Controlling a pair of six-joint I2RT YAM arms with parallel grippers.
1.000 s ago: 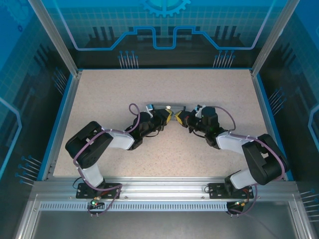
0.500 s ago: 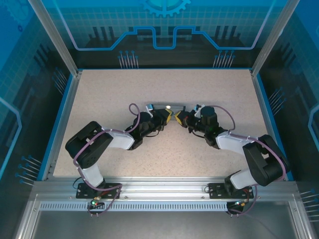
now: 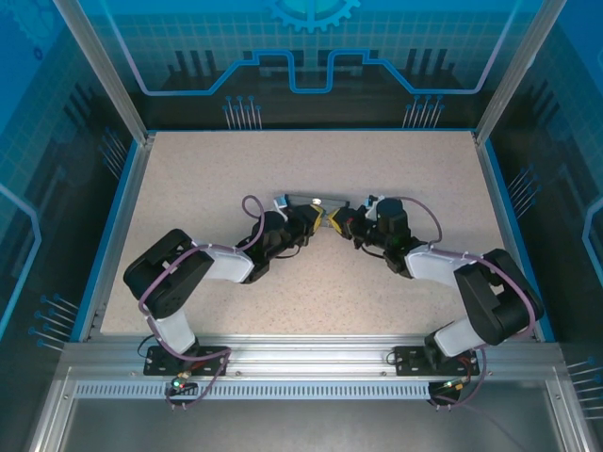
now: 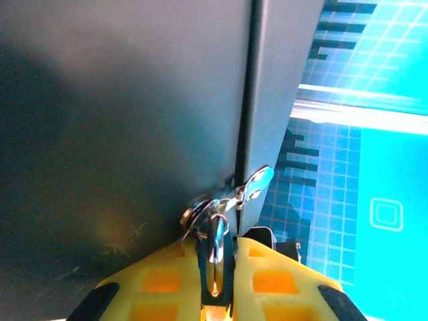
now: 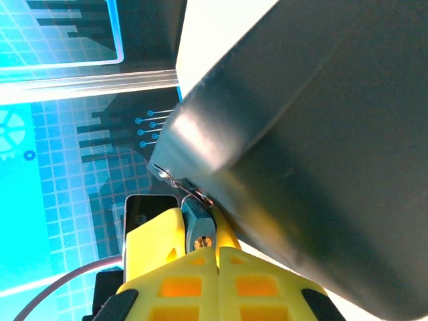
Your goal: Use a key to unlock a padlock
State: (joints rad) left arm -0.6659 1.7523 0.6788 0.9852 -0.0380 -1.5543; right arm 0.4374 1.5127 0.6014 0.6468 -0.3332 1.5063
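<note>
The small bluish padlock (image 5: pixel 199 226) hangs from the metal hasp (image 4: pixel 257 182) of a dark box (image 4: pixel 134 100). Its brass keyhole faces my right gripper. My left gripper (image 4: pixel 217 246) is shut on the padlock (image 4: pixel 215 241), one yellow finger on each side of its body. My right gripper (image 5: pixel 217 254) is shut, its fingertips right up against the keyhole end of the lock. The key is hidden. From above, the left gripper (image 3: pixel 319 219) and the right gripper (image 3: pixel 340 223) meet tip to tip in front of the box (image 3: pixel 300 201).
The box lies near the middle of the speckled table (image 3: pixel 207 169). Blue enclosure walls (image 3: pixel 57 188) stand on both sides and at the back. An aluminium rail (image 3: pixel 301 363) runs along the near edge by the arm bases.
The right arm's wrist has edged slightly left and away from me, toward the padlock. The left arm and the box have not moved.
</note>
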